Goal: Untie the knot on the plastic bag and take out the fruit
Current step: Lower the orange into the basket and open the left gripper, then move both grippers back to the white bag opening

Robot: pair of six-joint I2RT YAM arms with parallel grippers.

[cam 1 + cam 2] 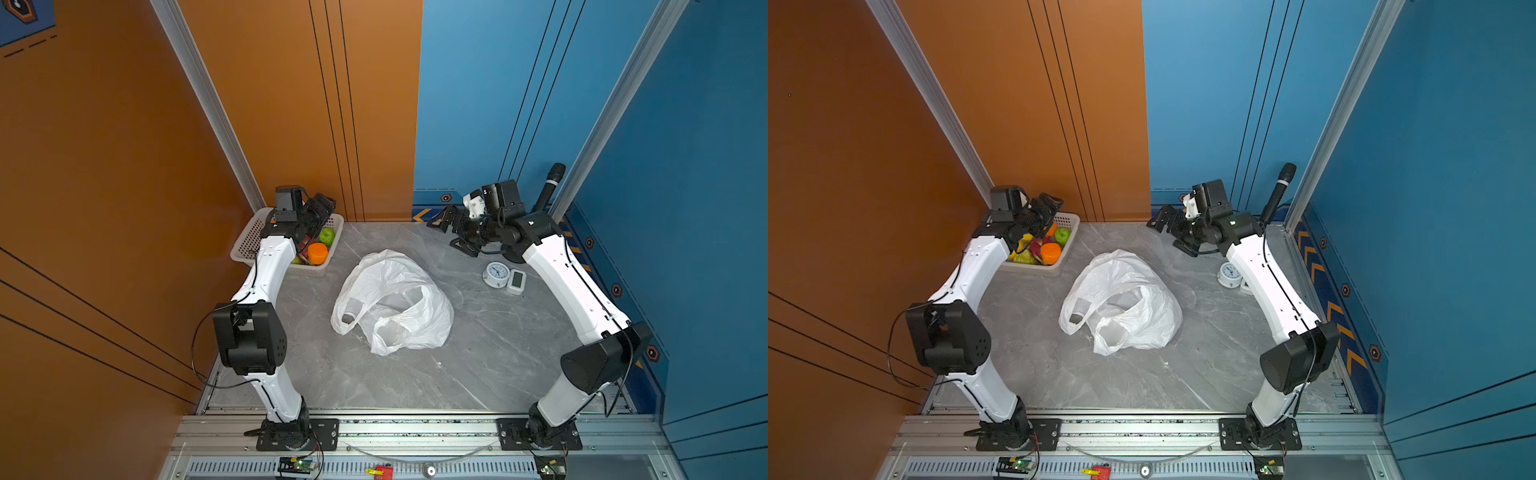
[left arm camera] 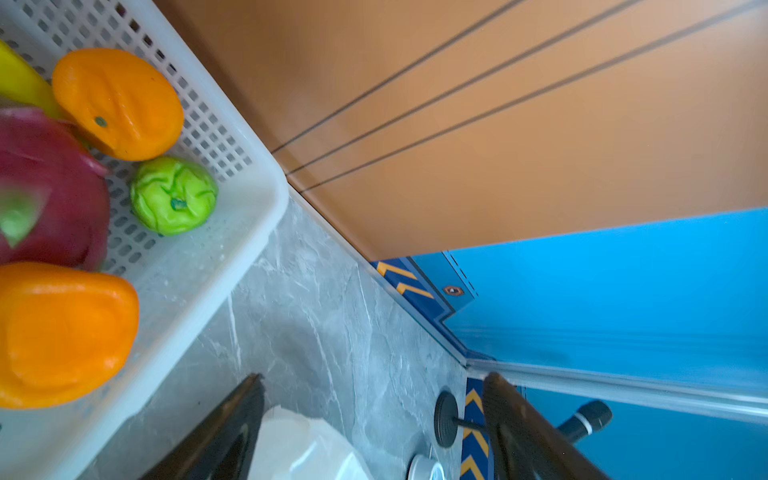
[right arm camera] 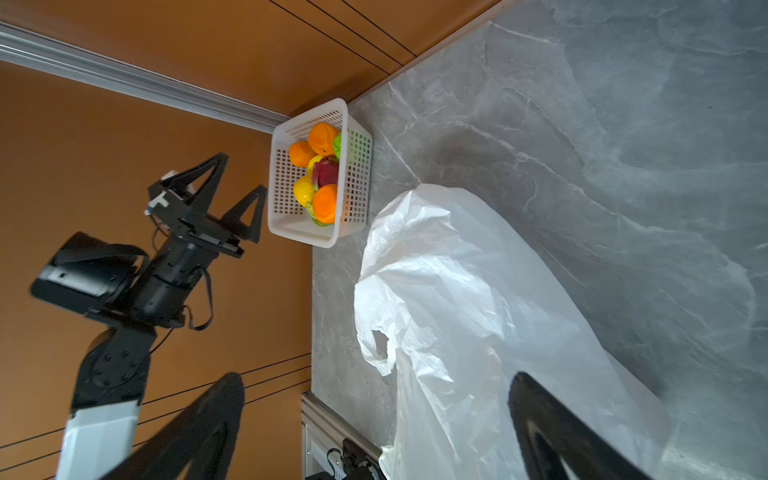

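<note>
Left arm: your left arm bends at a raised elbow and reaches into the far left corner, so the left gripper (image 3: pixel 243 171) hangs over the basket (image 1: pixel 309 272).
Left fingers: spread wide, nothing between them.
Right arm: your right arm rises from its base, folds at the elbow and stretches toward the back wall. Its wrist is turned so the right gripper (image 1: pixel 441 233) points across toward the left, above the table (image 1: pixel 478 353) beyond the bag.
Right fingers: fully apart, holding nothing.
Plastic bag (image 1: pixel 399 299): you see it slack in the middle of the table, mouth open, its two handle loops loose and apart, touched by neither gripper.
Fruit (image 3: pixel 326 203): piled in the basket, among it an orange piece (image 2: pixel 120 104), a green round one (image 2: pixel 173 195) and the dragon fruit (image 2: pixel 50 187).
Clock (image 1: pixel 496 274): on the table just beside your right forearm.
</note>
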